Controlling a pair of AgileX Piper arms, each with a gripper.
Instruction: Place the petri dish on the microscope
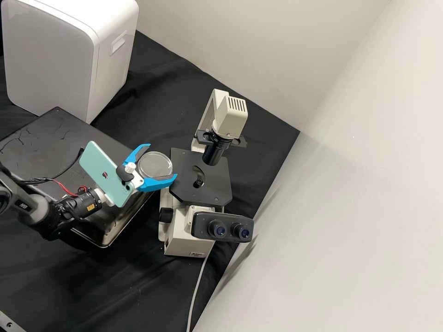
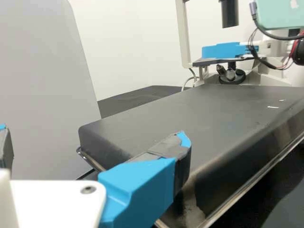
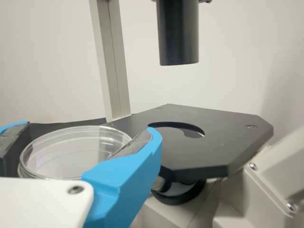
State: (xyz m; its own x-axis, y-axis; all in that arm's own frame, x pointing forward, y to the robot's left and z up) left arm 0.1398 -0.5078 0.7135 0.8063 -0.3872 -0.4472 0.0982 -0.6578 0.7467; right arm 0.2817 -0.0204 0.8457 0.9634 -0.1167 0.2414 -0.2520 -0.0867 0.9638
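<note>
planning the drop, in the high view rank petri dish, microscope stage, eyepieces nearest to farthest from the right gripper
1. petri dish, held in the right gripper.
2. microscope stage, just beside the dish.
3. eyepieces, past the stage's front edge.

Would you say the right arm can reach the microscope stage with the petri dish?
Probably yes: the right gripper holds the petri dish beside the bare stage; the condenser tube hangs above it.

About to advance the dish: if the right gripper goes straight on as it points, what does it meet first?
Probably the near edge of the microscope stage. The right gripper, holding the petri dish, looks roughly level with it, though depth is unclear.
</note>
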